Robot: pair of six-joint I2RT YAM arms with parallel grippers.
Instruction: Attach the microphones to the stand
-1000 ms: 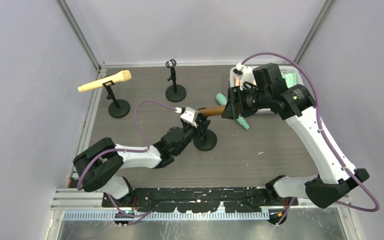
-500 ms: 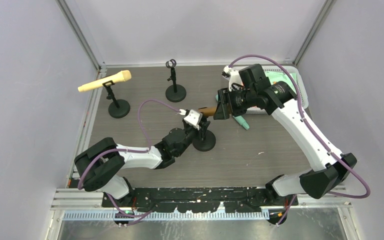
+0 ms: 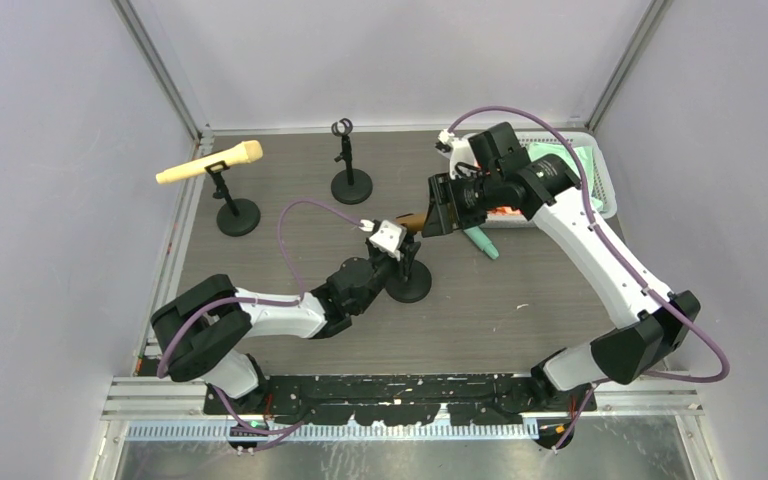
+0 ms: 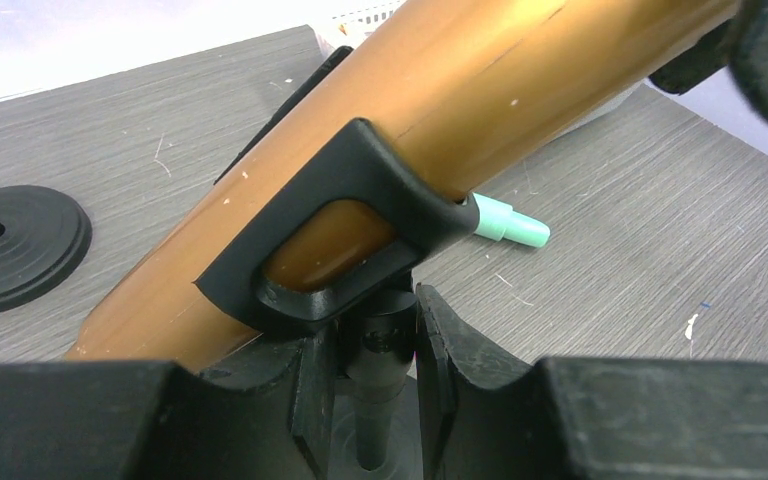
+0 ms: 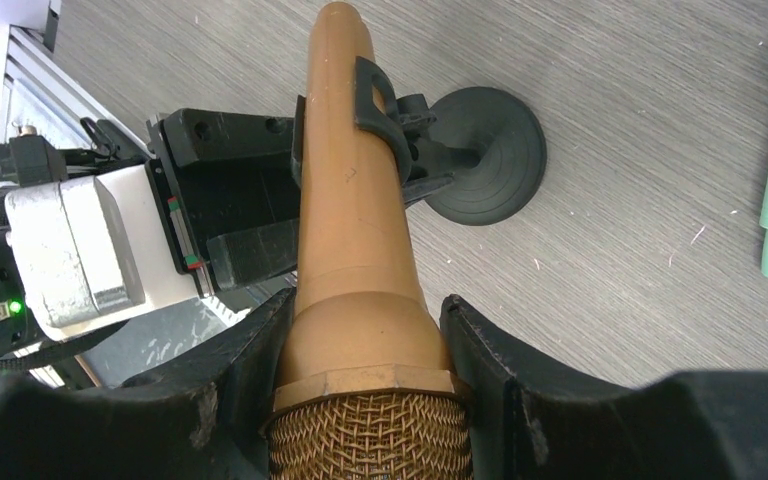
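Left wrist view: golden-brown microphone (image 4: 440,90) sits in the clip (image 4: 360,160) of the stand (image 5: 490,150). My left hand (image 4: 372,365) clamps the post (image 4: 365,440); my right hand (image 5: 365,345) grips the mic under its head. Next, likely: push home, release gently.

Overhead camera looks down; both close wrist cameras share the golden-brown microphone (image 4: 480,90).

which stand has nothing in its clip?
The back-centre stand: its clip is bare. The left stand carries the cream-yellow mic, and the front stand has the golden-brown mic sitting in its clip.
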